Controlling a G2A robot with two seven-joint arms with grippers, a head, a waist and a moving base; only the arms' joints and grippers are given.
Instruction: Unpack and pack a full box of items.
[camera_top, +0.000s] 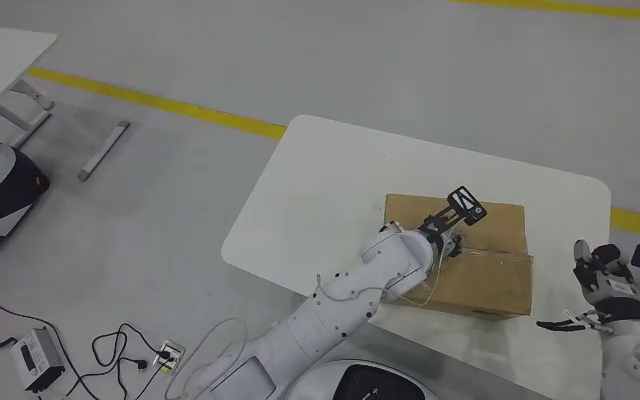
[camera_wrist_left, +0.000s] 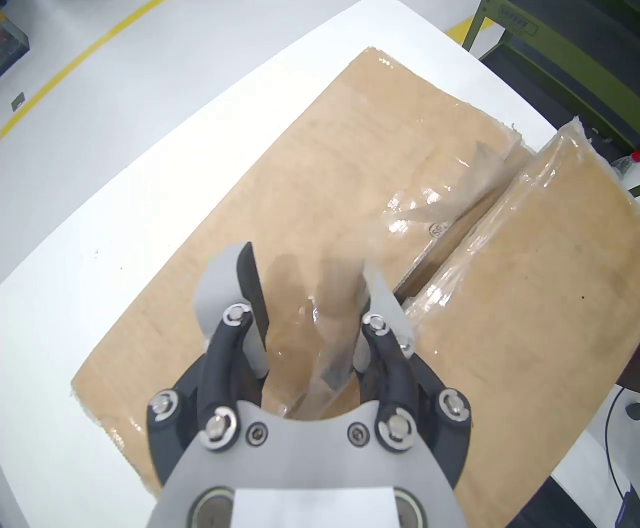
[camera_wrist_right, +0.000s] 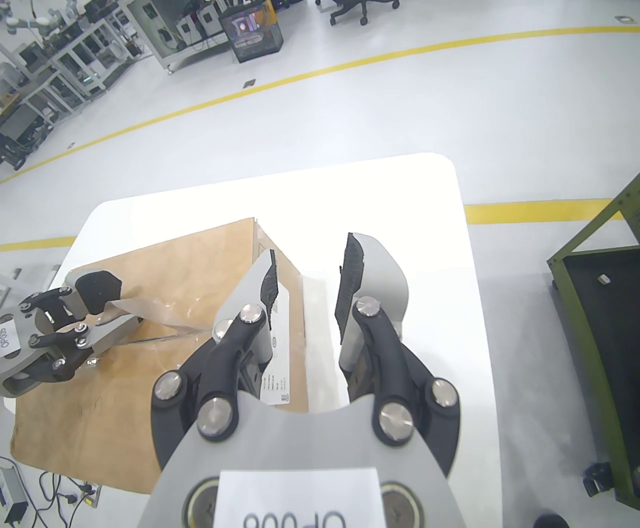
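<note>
A closed cardboard box lies on the white table. Its two top flaps meet at a seam covered with clear tape. A loose strip of that tape is lifted off the seam and runs up to my left gripper. This gripper hangs just above the box top, open, with the strip clinging to one finger. My right gripper is open and holds nothing, off the box's end near the table's edge.
A green metal cart frame stands on the floor beside the table. Cables and a small power unit lie on the floor off the near left. Bare tabletop surrounds the box.
</note>
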